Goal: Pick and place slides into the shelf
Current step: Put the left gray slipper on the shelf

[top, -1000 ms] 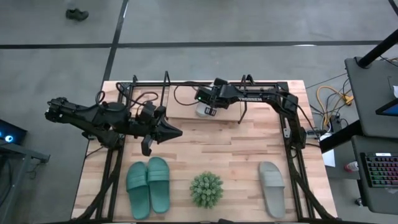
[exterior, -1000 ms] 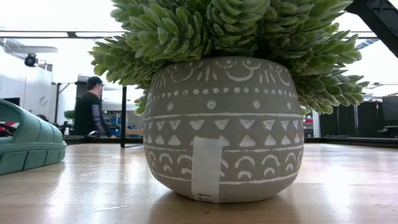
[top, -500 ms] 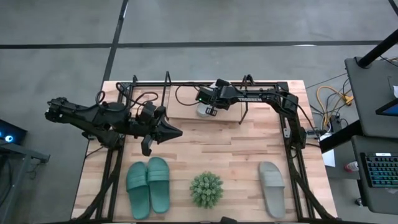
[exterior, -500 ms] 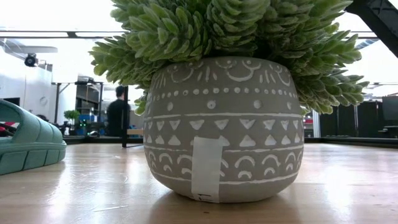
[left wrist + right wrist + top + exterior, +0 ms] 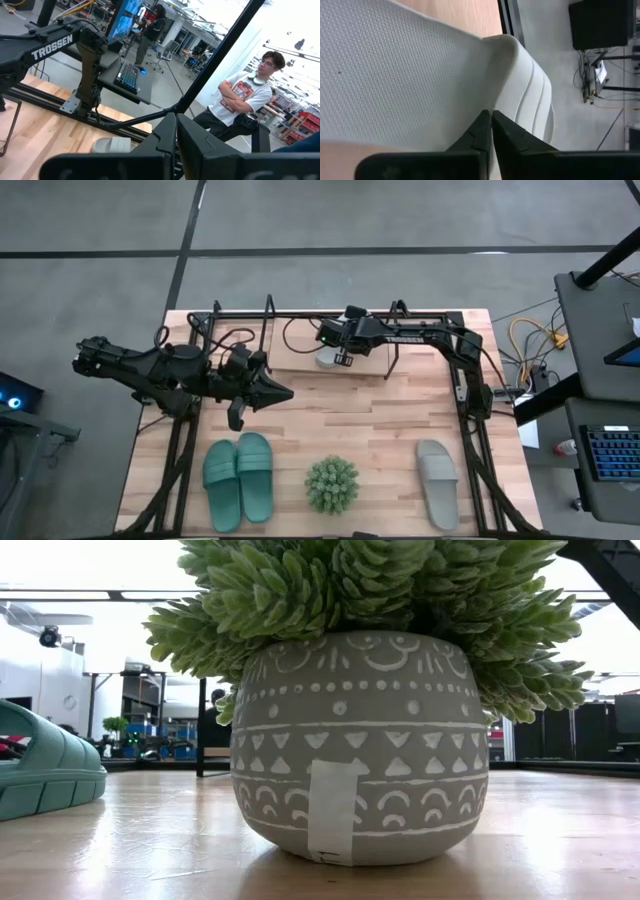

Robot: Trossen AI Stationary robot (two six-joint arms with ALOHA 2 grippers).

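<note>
With one pale grey slide (image 5: 328, 357) set on the shelf (image 5: 300, 350), the right tool (image 5: 340, 356) stood fully shut above it, gripping nothing, while the left tool (image 5: 285, 392) waited shut and empty over the bench (image 5: 370, 420).

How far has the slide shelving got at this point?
Done: one pale grey slide lies at the shelf at the table's far edge. In hand: the right gripper is right over it, fingers shut and empty. Left: the teal pair and the other grey slide wait on the near side. The left gripper hangs shut mid-table.
</note>
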